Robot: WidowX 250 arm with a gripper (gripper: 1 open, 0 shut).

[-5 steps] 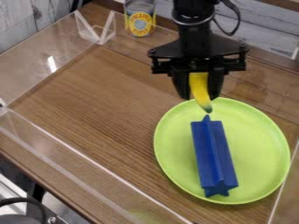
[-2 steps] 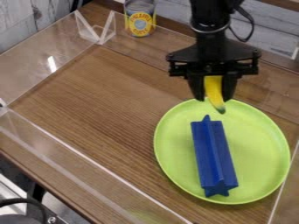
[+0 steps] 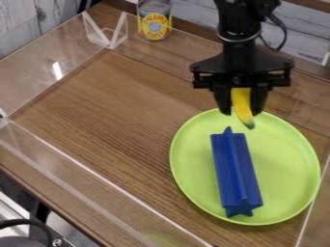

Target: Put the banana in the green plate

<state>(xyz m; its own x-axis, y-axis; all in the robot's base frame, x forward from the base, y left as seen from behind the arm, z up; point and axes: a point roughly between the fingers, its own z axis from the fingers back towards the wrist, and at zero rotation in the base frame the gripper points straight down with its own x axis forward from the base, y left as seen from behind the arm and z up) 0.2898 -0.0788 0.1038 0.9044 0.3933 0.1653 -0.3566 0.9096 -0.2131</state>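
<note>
The small yellow banana (image 3: 244,107) hangs upright between the black fingers of my gripper (image 3: 244,96), which is shut on it. It is held just above the far rim of the large lime-green plate (image 3: 194,159), its lower tip over the plate's back edge. A long dark-blue ridged block (image 3: 233,172) lies lengthwise in the middle of the plate, in front of the banana and apart from it.
Clear acrylic walls (image 3: 52,68) fence the wooden table (image 3: 103,106) on the left and front. A yellow-labelled can (image 3: 154,23) stands at the back, next to a clear angled stand (image 3: 103,34).
The gripper has carried the banana to the right and slightly forward, from the plate's back-left rim to over its far edge. Its grip has stayed shut.
</note>
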